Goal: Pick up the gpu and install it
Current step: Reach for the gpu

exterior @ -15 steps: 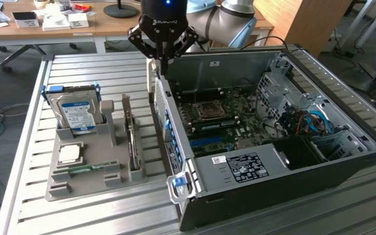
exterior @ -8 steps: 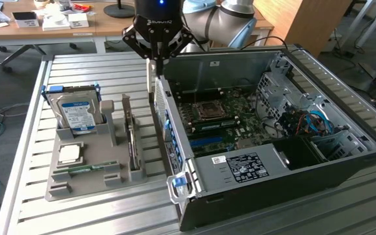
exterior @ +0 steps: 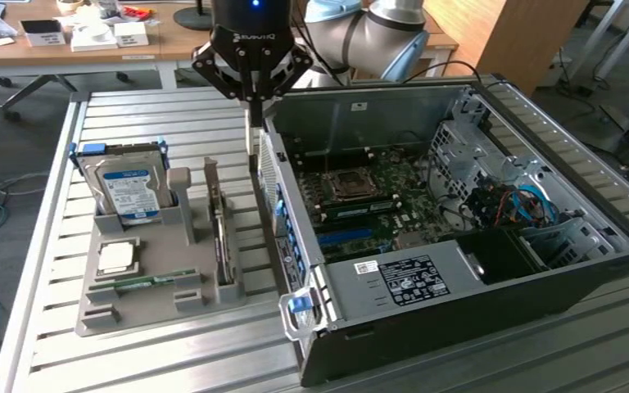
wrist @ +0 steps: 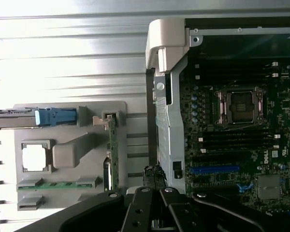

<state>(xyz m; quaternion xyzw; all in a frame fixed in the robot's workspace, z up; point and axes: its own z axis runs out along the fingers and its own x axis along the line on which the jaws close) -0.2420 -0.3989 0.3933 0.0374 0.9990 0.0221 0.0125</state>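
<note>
While the gpu [exterior: 219, 233] stands on its long edge in a slot of the grey holder [exterior: 151, 295] on the slatted tabletop [exterior: 140, 115], the pick-up step isn't done yet, by my read; card's untouched, nothing installed. Claw [exterior: 252, 139] hangs over the narrow gap btw. the holder and the open PC case [exterior: 274, 168], fully closed, gripping nothing; in the wrist view the claw [wrist: 152, 173] sits just beside the case's rear wall [wrist: 166, 121], w/ the gpu [wrist: 111, 154] edge-on nearby in the holder [wrist: 63, 198].

Judgement: step in hand is the approach to the card. A grasp would call for the claw to part first, shift off the gap to sit over the card's top edge w/ fingers either side of the thin board, then lift straight out of the slot.

Edges: the rear wall rises right next to the holder, so room on that side is tight; the hard drive [exterior: 128, 192] stands upright in the holder on the card's other side, a grey post between them; above the card it's open. Inside the case the motherboard [exterior: 380, 196] lies exposed and the blue slot [exterior: 347, 239] looks unoccupied; walls and the drive cage [exterior: 468, 139] hem it in, so entry looks poss. from above only.
</note>
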